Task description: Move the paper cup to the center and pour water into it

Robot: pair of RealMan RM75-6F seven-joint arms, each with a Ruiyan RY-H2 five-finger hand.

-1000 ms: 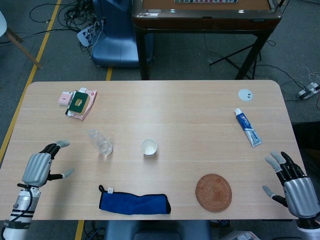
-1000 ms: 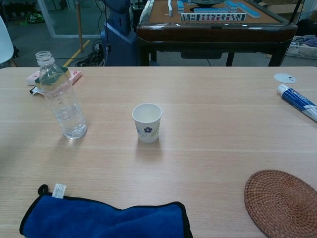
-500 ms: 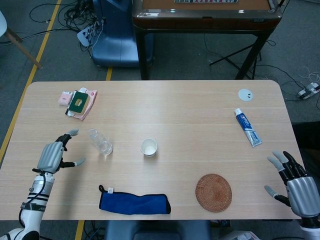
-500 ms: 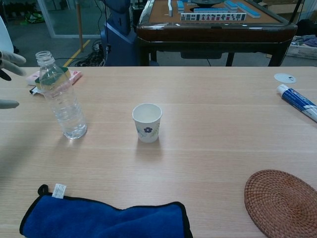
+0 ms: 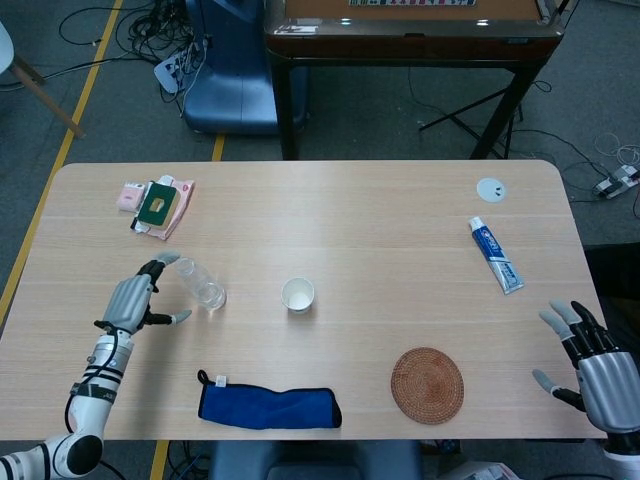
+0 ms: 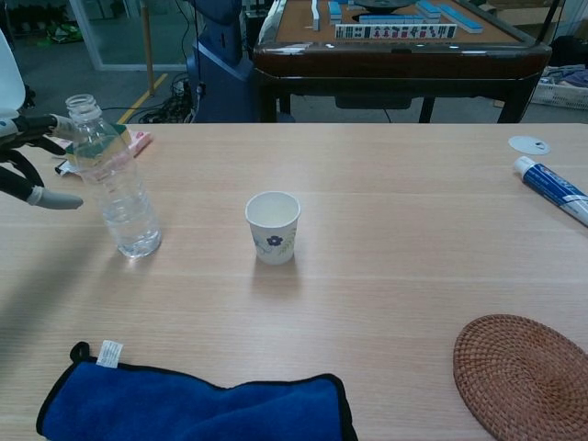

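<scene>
Nearest to me, along the front edge of the tabletop (image 5: 400,200), I see the blue cloth (image 5: 268,406) lying flat left of the middle, and the round woven coaster (image 5: 427,385) to its right.

My right hand (image 5: 592,368) hangs at the front right corner, just past the table's edge, with its fingers spread apart and nothing in them. It shows only in the head view.

Farther in, toward the left edge, my left hand (image 5: 134,300) sits just beside the clear water bottle (image 6: 114,178). Its fingers (image 6: 53,197) are spread apart around the bottle's left side, one by the neck and one lower by the body. I cannot tell whether any fingertip actually touches the plastic; the hand is not closed around it. The bottle stands upright with its cap off and a little water at the bottom.

The paper cup (image 6: 273,227) stands upright near the middle of the tabletop, to the right of the bottle and well apart from both hands. It has a small flower print on its side, and looks empty from above.

Toward the right edge lies a toothpaste tube (image 5: 496,254), and beyond it, near the far right corner, a small white disc (image 5: 490,189). Near the far left corner sits a small pile of packets (image 5: 157,205), pink with a green one on top.
</scene>
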